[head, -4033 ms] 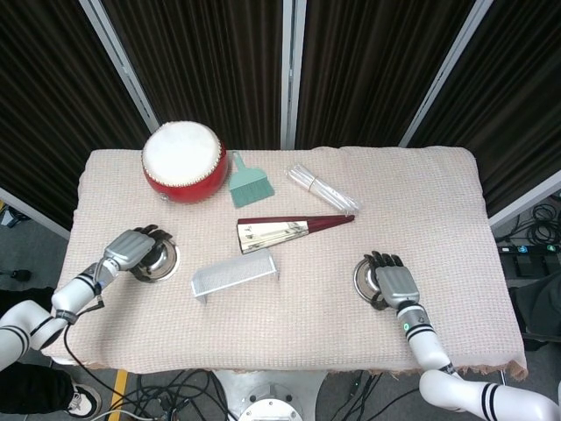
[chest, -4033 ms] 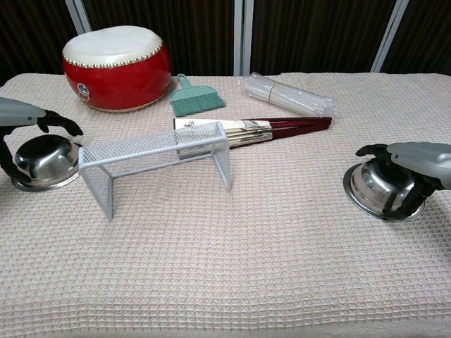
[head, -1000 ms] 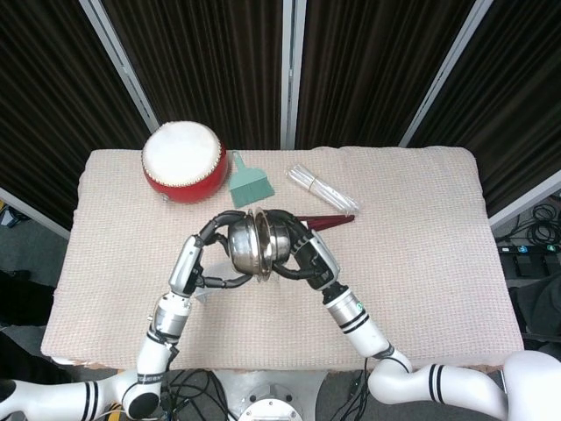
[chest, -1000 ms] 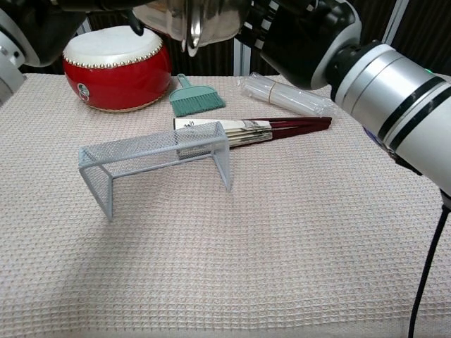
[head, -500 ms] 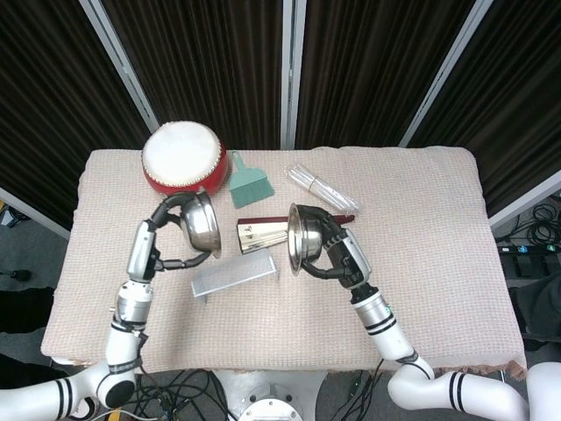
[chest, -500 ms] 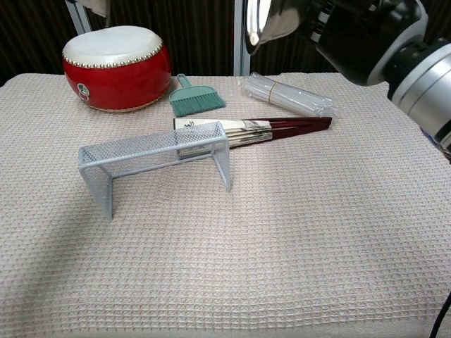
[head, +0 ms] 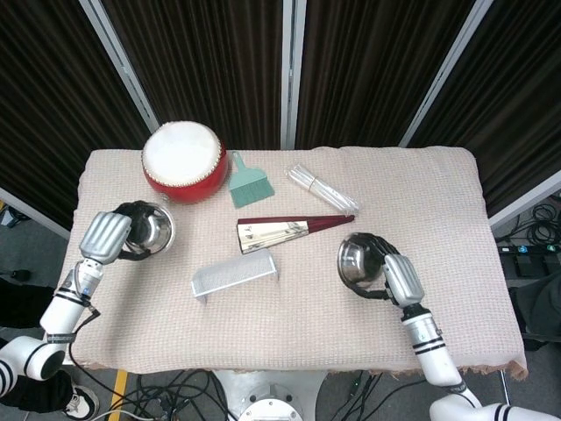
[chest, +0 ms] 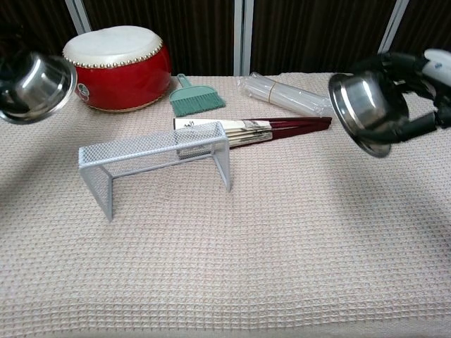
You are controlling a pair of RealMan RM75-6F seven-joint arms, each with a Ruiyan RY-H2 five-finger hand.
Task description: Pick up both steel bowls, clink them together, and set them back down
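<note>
My left hand (head: 109,235) holds a steel bowl (head: 154,228) above the left side of the table, tilted with its mouth facing inward. That left bowl (chest: 36,87) shows at the left edge of the chest view, off the cloth; the hand itself is mostly out of that frame. My right hand (head: 393,276) grips the other steel bowl (head: 355,263) above the right side of the table. In the chest view this right bowl (chest: 366,107) hangs tilted, its mouth turned to the left, with the right hand (chest: 419,91) wrapped around its rim.
A white wire-mesh rack (head: 233,274) stands between the two bowls. Behind it lie a folded fan (head: 289,230), a teal brush (head: 248,183), a clear packet of sticks (head: 323,189) and a red drum (head: 183,161). The table (head: 473,219) has a woven beige cloth.
Both hands have swung apart and down from the middle, carrying their bowls out towards the left and right sides of the table. A second ago the bowls were touching.
</note>
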